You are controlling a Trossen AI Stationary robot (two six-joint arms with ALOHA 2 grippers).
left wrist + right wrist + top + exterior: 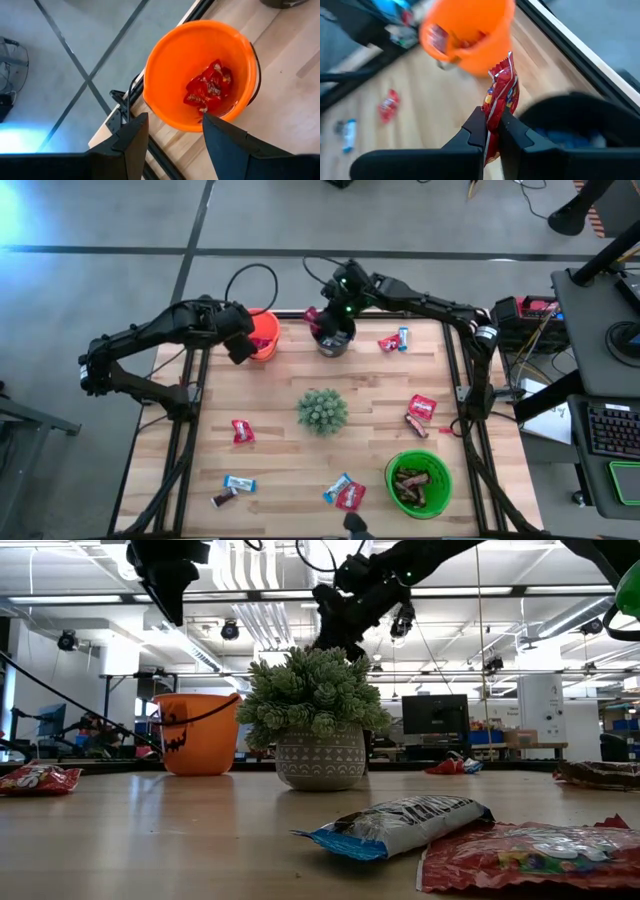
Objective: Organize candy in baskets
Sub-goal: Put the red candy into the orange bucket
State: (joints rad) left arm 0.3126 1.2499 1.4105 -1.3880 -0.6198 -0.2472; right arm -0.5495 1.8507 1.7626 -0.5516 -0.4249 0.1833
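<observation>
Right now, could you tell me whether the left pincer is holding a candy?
No, the left pincer is open and empty above the orange bucket, which holds red candies.

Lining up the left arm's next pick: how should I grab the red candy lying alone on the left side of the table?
Come straight down on the red candy. It lies flat on the table with nothing touching it. Close the jaws across its narrower middle, not its crimped ends. The left gripper is open over the orange basket.
</observation>
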